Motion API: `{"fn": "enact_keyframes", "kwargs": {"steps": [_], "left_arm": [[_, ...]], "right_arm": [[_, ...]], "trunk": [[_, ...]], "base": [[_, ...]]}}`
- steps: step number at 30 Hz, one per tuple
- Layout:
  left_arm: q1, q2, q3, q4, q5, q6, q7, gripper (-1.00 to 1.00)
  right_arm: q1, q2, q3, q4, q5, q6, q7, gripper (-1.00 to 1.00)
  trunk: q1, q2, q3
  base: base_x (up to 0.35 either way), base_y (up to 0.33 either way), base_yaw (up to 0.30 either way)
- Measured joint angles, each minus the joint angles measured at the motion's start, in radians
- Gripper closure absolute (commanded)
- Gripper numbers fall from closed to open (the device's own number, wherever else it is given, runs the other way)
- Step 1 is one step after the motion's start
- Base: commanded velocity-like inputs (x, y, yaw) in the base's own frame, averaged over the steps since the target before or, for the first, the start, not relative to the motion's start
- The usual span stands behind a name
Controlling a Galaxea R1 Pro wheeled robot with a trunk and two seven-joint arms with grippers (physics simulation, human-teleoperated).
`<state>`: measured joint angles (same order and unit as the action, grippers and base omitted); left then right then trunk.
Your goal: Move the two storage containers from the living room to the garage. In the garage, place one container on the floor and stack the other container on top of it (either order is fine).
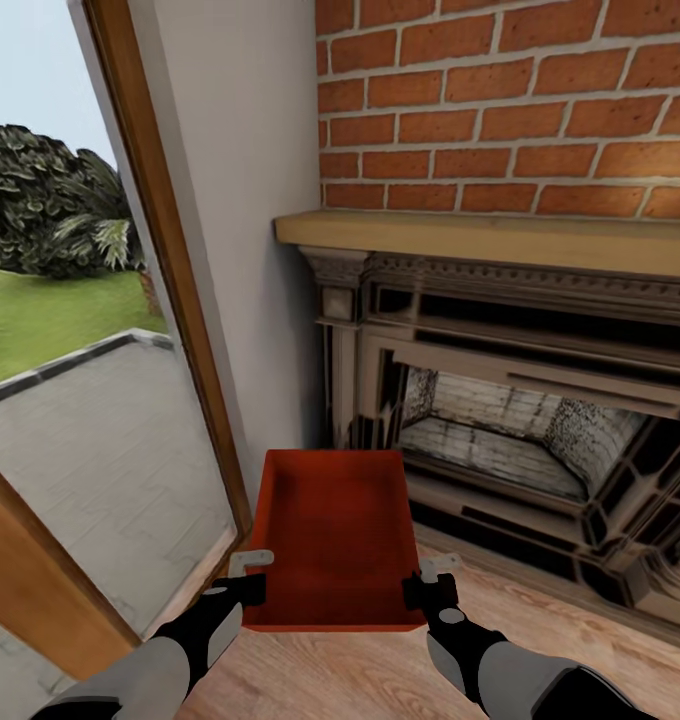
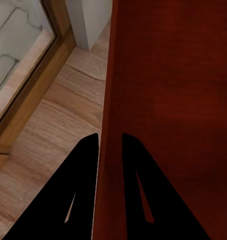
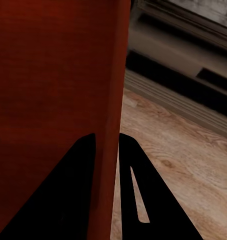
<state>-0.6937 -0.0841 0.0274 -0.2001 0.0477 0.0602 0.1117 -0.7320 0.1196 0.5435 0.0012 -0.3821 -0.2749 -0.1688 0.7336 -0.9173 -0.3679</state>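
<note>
At the far left of the head view we see the wood-framed glass door (image 1: 170,300), with grass, a dark bush (image 1: 50,205) and grey paving outside it. A pale wall strip (image 1: 250,220) stands between the door frame and the red brick chimney (image 1: 510,100) in the upper right.

In the lower left of the frame our left gripper (image 1: 248,580) clamps the left wall of the storage container (image 1: 335,530), near its closest corner. In the left wrist view the left gripper (image 2: 110,142) has one dark finger on each side of that thin red wall, so its jaws are narrow and closed on the container, with light wood plank floor (image 2: 58,115) and the door's lower frame beyond.

The orange-red container sits at the lower centre of the head view, open side up, held between both arms above the plank floor, in front of the door's corner and the fireplace.

Just right of it, our right gripper (image 1: 427,582) clamps the right wall. In the right wrist view the right gripper (image 3: 107,141) straddles the wall in the same way, jaws narrow and gripping it.

Filling the right half of the head view, the ornate dark fireplace (image 1: 540,400) sits under a pale mantel shelf (image 1: 480,240).
</note>
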Motion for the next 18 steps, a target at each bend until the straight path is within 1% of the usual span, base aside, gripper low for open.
{"fn": "enact_keyframes", "kwargs": {"steps": [4,18], "left_arm": [[0.000,0.001,0.001,0.011,-0.001,0.000,-0.001,1.00],[0.000,0.001,0.002,0.015,-0.001,0.000,-0.001,1.00]], "right_arm": [[0.000,0.004,-0.003,0.012,0.002,0.001,0.001,1.00],[0.000,0.005,-0.003,0.015,0.003,0.002,0.000,1.00]], "trunk": [[0.000,0.000,0.006],[0.000,0.000,0.028]], "base": [[0.000,0.000,0.000],[0.000,0.000,0.000]]}}
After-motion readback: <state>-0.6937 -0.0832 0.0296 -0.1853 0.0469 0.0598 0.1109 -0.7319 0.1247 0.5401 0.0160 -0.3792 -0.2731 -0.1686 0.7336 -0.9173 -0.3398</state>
